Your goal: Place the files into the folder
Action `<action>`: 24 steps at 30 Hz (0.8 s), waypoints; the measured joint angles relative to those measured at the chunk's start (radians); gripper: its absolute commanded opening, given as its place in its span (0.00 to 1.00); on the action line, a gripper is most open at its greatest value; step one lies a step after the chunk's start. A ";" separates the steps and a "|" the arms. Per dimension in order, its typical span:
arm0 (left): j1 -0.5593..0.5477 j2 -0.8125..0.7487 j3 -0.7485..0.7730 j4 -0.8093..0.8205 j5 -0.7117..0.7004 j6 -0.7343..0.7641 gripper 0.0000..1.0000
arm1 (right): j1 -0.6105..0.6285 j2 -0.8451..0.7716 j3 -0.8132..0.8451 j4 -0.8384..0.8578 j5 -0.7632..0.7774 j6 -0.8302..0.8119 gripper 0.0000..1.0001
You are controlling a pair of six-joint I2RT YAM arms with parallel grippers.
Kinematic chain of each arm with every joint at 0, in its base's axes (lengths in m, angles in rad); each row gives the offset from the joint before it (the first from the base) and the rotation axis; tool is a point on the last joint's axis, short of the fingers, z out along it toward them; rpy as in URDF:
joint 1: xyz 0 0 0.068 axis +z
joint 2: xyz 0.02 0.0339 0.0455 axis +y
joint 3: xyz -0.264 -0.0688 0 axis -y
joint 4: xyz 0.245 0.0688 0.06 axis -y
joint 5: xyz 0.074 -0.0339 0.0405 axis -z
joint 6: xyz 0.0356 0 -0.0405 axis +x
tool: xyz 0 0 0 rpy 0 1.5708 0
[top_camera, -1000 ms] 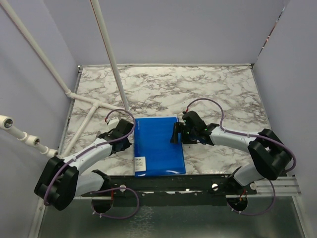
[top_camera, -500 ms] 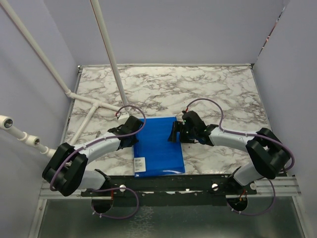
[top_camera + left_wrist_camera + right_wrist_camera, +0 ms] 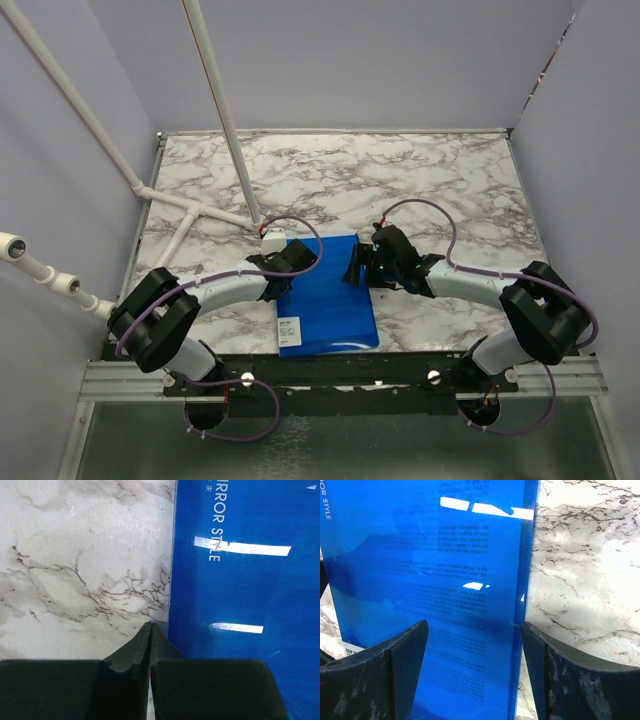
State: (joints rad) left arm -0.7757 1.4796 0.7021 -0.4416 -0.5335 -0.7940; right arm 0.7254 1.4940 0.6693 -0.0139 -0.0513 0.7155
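At six o'clock on the counter (image 3: 450,180), right by its near edge, the folder (image 3: 328,295) lies flat and closed. Its long side runs twelve to six and its label (image 3: 289,325) sits at the seven o'clock corner. Print from the files (image 3: 455,580) shows through the blue cover (image 3: 380,545), so I judge the sheets are already inside. As I read it, only the squaring-up is left.

My left tool (image 3: 151,630) is fully closed with nothing visible between its fingers. Its tips sit low at the folder's nine o'clock edge, toward the far end, touching it or just beside it. My right tool (image 3: 475,626) stands wide open and holds nothing. It hangs over the two o'clock corner, one finger above the cover and the other out past the three o'clock edge, over bare marble.

To do this well, I would use the closed left tool as a blunt pusher, kept down at counter height so it meets the edge squarely. If it rides up onto the glossy cover it may skid. If it wedges under, the cover could lift and let sheets slip out. My push lands off-centre, so the folder will probably swing. I would go slowly and let the right tool act as a stop at three o'clock. Whether any sheet pokes out at twelve o'clock I cannot tell.
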 measured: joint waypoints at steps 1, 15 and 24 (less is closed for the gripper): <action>-0.004 0.004 0.003 -0.003 -0.005 0.000 0.04 | 0.000 -0.001 -0.002 0.003 0.002 0.000 0.80; -0.021 0.001 0.018 0.027 0.010 0.000 0.27 | 0.005 -0.039 0.013 -0.106 0.093 -0.005 0.86; -0.026 -0.012 0.056 -0.005 0.078 0.000 0.47 | 0.009 -0.155 0.082 -0.337 0.198 -0.029 0.89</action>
State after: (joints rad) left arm -0.8017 1.4677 0.7578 -0.4465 -0.4557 -0.7937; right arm 0.7341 1.3392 0.7517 -0.3508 0.1463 0.6868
